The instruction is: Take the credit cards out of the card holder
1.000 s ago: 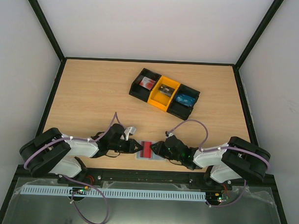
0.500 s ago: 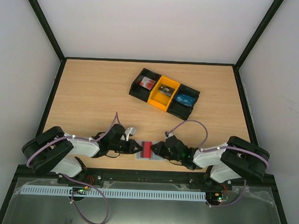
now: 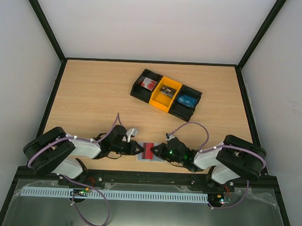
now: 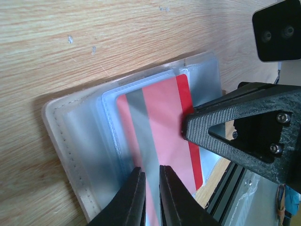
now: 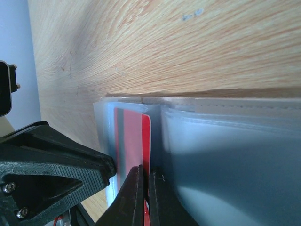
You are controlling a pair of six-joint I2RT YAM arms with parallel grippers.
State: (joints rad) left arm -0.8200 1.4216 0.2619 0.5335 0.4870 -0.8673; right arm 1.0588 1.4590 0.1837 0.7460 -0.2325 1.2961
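At the surface's (image 3: 92, 91) near edge, the thin card (image 4: 160, 136), judged stiff and slick, is pinched at its exposed right edge by the right pincer (image 5: 145, 170), while the floppy holder (image 4: 75, 127) is pinned by the nearly closed left pincer (image 4: 151, 169).

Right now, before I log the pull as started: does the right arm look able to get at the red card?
Probably yes. The right gripper is shut on the exposed edge of the red card, which sticks out of the card holder, while the left gripper presses down on the holder.
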